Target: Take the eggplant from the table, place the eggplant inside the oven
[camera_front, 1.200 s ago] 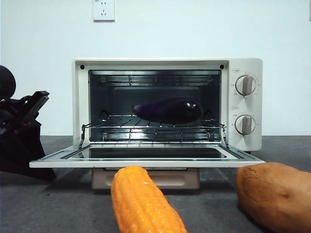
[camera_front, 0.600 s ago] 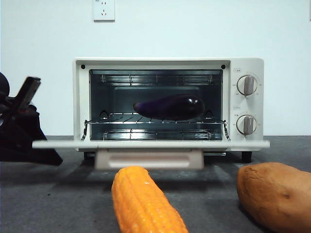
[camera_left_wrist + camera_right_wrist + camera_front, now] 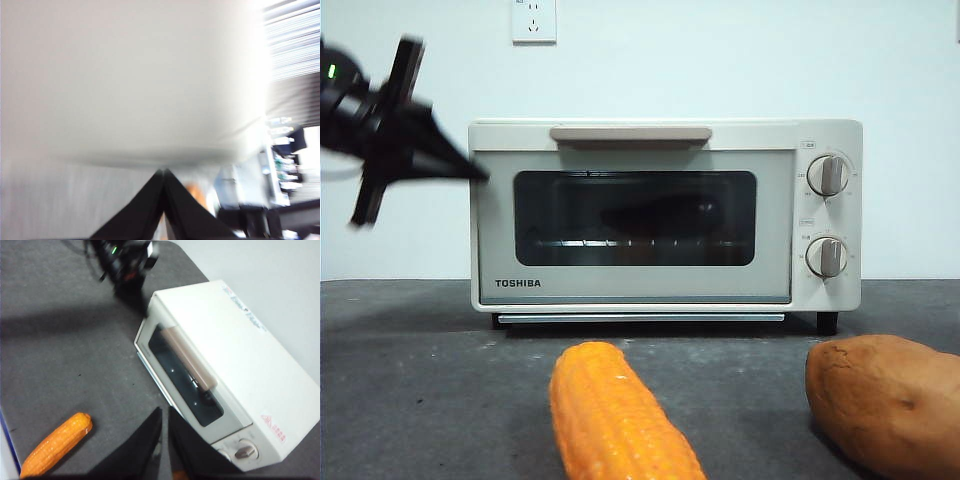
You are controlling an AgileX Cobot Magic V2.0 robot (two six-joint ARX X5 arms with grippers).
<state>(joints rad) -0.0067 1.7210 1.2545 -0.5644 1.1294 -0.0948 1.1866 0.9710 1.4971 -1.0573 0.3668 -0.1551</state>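
The oven [image 3: 640, 288] stands on the table [image 3: 420, 380] with its door closed. Behind the dark glass the eggplant [image 3: 655, 215] shows only as a dim long shape on the rack. My left gripper [image 3: 468, 172] hovers, blurred, at the oven's upper left corner; its wrist view has the jaws [image 3: 162, 175] shut with nothing between them, close to the pale oven wall [image 3: 130, 90]. My right gripper [image 3: 164, 415] hangs high above the table with its jaws together and empty, looking down on the oven [image 3: 220, 340] and the left arm [image 3: 125, 260].
An orange corn cob [image 3: 615, 415] lies in front of the oven, also seen from above as the corn cob [image 3: 57, 442]. A brown sweet potato [image 3: 885, 400] rests at the front right. A wall socket [image 3: 533, 20] sits above the oven.
The oven door has swung up from open to shut. The left arm rose from low beside the door to the oven's upper left corner.
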